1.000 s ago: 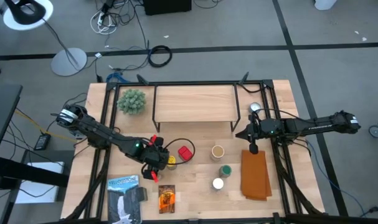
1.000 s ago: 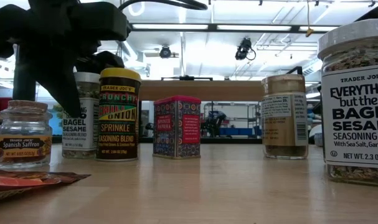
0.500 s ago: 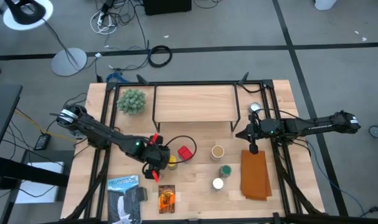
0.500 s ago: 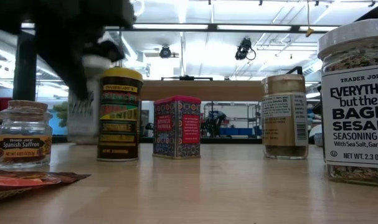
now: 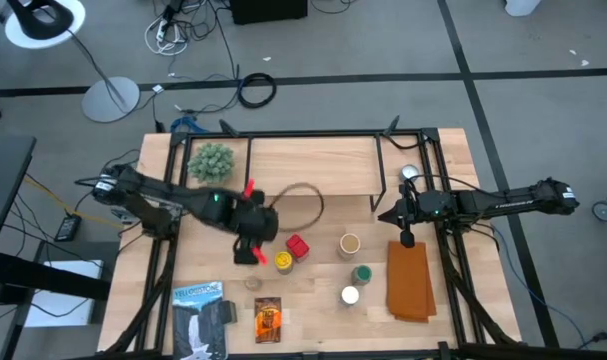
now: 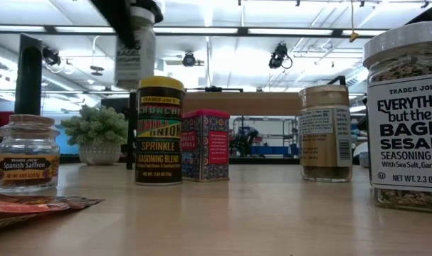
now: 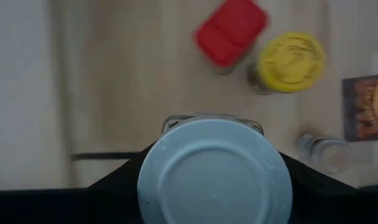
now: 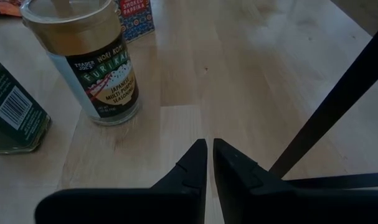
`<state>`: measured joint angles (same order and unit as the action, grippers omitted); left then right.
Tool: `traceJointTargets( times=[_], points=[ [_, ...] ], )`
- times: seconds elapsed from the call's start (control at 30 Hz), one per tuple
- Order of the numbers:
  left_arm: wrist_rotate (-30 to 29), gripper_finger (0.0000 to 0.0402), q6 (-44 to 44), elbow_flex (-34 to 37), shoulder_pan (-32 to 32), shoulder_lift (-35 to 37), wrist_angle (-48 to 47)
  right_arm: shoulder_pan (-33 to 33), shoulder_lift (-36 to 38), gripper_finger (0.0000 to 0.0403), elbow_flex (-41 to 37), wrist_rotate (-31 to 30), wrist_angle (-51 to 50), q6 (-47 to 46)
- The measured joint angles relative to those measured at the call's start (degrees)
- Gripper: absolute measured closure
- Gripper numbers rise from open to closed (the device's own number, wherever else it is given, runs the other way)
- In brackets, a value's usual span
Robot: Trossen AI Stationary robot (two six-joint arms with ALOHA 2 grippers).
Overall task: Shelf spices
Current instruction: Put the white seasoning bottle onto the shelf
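Partly hidden, left pincer (image 5: 251, 238) grips white-lidded jar (image 7: 215, 171)

White-lidded jar (image 6: 135, 53) aloft; yellow-lidded jar (image 6: 159, 131) beside red box (image 6: 206, 144).

The table (image 6: 258, 213) was pale wood with a smooth, faintly satin grain. Beside the red box (image 6: 204, 144), which looked like printed tin or card, the yellow-lidded jar (image 6: 159, 131) wore a glossy paper label. The saffron jar (image 6: 25, 154) was clear glass. Near it lay a crinkled shiny packet (image 6: 30, 208). The lifted jar's white lid (image 7: 215, 172) was smooth matt plastic.
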<state>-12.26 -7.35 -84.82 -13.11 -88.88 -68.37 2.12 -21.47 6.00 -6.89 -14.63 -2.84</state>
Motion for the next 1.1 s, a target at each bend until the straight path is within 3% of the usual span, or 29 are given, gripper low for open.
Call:
traceJointTargets(
  times=[0.33,0.77,1.1],
  points=[
    [4.88,0.0192,8.5,-9.65,14.9,0.04,-5.16,0.0,-0.01,0.0373,0.0,0.0,0.01,-0.01],
    [7.68,0.0192,24.05,-10.31,33.49,0.04,-3.4,-0.01,0.01,0.0375,0.0,0.0,0.01,0.0],
    [14.95,0.0192,31.45,-10.35,44.23,-2.23,4.33,0.0,-0.01,0.0373,0.0,0.0,0.03,0.0]
  ],
)
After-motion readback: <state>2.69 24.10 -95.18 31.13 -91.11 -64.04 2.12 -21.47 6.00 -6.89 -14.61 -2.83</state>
